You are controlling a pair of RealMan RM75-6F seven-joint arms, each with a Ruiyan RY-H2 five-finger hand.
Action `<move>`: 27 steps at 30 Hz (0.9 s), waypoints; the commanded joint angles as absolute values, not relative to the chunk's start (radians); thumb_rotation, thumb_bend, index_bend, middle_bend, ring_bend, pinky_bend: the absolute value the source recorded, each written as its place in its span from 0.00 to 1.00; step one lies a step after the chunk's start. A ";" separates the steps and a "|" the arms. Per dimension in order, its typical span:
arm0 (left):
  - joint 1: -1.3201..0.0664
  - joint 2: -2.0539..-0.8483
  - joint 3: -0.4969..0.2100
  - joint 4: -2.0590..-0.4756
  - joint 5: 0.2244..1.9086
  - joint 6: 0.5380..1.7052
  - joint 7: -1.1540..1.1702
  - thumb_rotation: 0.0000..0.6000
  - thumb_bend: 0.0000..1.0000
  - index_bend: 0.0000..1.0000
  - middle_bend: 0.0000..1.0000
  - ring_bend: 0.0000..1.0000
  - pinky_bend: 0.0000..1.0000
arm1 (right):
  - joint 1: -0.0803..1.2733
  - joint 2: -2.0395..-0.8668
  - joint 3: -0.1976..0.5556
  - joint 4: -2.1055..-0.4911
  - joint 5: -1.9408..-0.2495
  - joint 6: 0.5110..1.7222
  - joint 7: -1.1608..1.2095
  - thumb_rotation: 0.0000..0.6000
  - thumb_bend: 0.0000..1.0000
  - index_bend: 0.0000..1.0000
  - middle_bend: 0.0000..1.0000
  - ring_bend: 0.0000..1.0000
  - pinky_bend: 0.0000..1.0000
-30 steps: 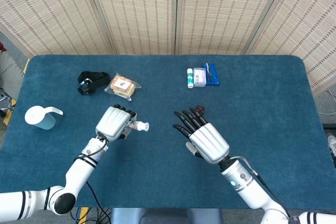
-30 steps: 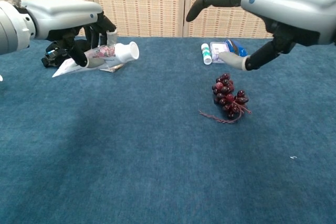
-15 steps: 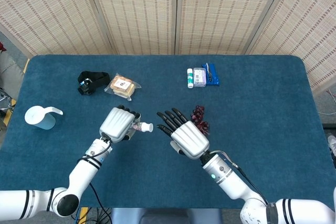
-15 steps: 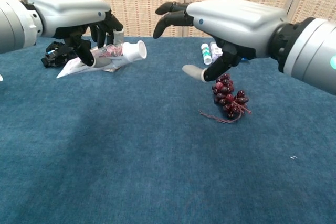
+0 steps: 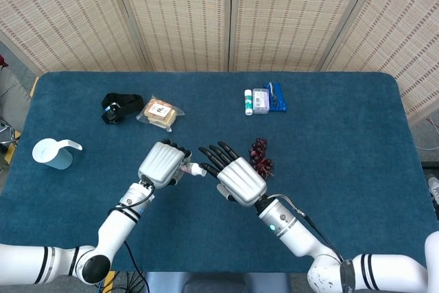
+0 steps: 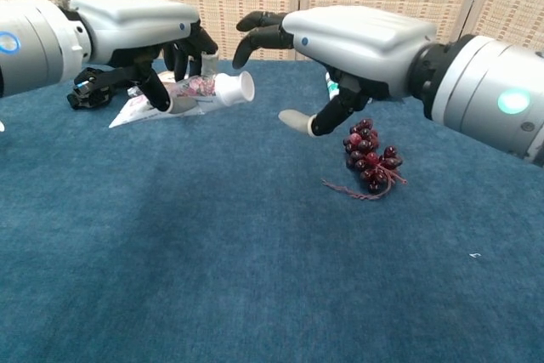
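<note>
left hand [image 6: 161,48] grasps a white-capped tube [image 6: 204,91] as the spread, empty right hand [image 6: 340,36] nears; a steady, level approach to the cap seems wise.

Dark red grapes [image 6: 371,159] lie on the blue tablecloth [image 6: 255,278].

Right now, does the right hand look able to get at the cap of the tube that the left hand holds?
Probably yes: the right hand is open beside the cap, which juts clear of the left hand.
</note>
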State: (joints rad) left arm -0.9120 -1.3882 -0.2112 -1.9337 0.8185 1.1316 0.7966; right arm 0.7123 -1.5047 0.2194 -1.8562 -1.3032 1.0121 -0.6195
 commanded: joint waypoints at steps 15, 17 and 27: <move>-0.935 -1.380 -0.201 -1.935 0.797 1.143 0.775 1.00 0.40 0.54 0.65 0.42 0.31 | 0.754 -1.519 0.197 -1.836 -1.252 1.014 -0.642 1.00 0.34 0.23 0.02 0.00 0.00; -0.936 -1.377 -0.200 -1.935 0.797 1.142 0.770 1.00 0.40 0.54 0.65 0.42 0.31 | 0.756 -1.518 0.195 -1.837 -1.246 1.017 -0.646 1.00 0.34 0.23 0.02 0.00 0.00; -0.937 -1.358 -0.195 -1.940 0.801 1.136 0.737 1.00 0.40 0.55 0.66 0.43 0.32 | 0.769 -1.515 0.184 -1.837 -1.219 1.027 -0.654 1.00 0.34 0.23 0.02 0.00 0.00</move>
State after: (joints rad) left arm -0.9373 -1.3587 -0.1956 -1.9399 0.8001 1.1357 0.7375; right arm 0.7687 -1.5150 0.1848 -1.8366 -1.2196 1.0262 -0.6532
